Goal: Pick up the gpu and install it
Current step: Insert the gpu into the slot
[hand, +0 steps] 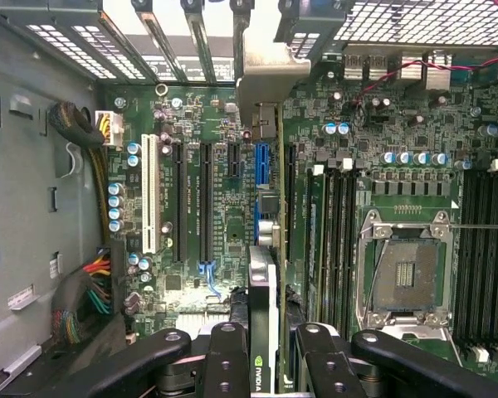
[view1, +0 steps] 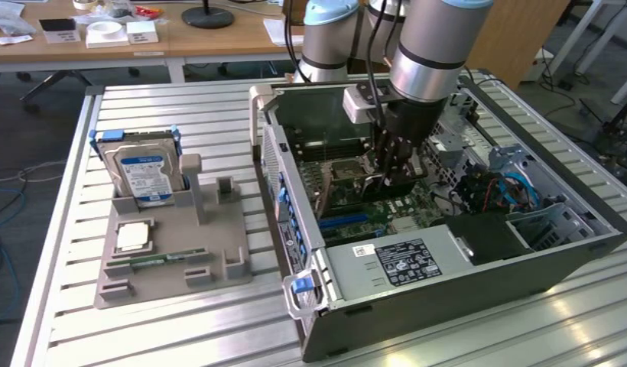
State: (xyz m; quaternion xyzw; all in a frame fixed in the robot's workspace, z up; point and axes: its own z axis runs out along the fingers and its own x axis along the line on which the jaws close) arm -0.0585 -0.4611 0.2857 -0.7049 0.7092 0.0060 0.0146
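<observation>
Silver arm [view1: 436, 46] carries pale-blue caps [view1: 329, 11], black cables [view1: 373, 38] and seemingly black tool [view1: 395, 180].

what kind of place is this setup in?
Likely a robotics lab or workshop: a slotted aluminium-profile table carries an open dark grey computer tower case, with cluttered light wooden desks behind.

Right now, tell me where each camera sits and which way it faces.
Exterior view: off the arm, raised, looking down across the table into the open computer case; the arm and gripper show.
Wrist view: on the wrist, looking along the gripper onto the motherboard; the gripper is shut on the gpu.
Shared: the gripper and the case's inside.
</observation>
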